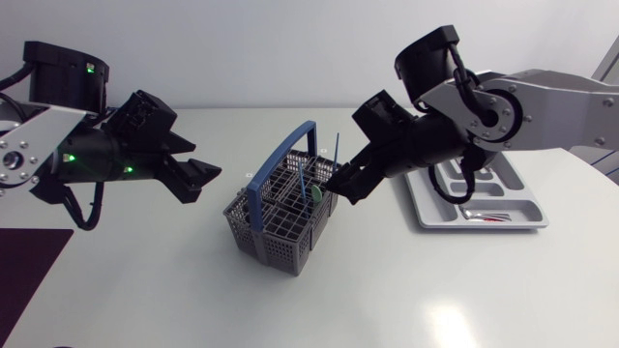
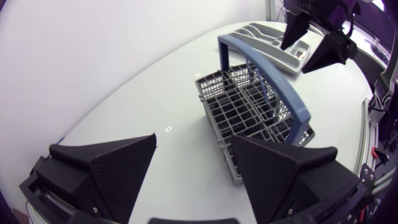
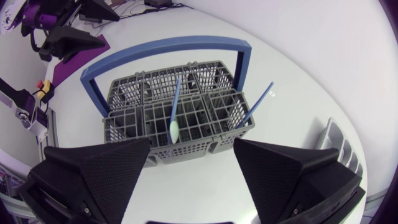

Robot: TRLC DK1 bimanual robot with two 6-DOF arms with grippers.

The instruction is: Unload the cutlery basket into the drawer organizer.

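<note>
Standing in one basket [image 1: 276, 242]: two utensils [image 3: 175, 102]

The left arm [image 1: 87, 155] and right arm [image 1: 542, 101] have silver-grey screwed links, black joints and looped black cables, the left with green lights; the left tool [image 1: 200, 182] and right tool [image 1: 344, 188] are matte black wedge pairs.

obstacle: blue handle [image 3: 168, 43] arches across basket [image 3: 193, 146] | passage: compartments open from above on both sides of handle
</note>
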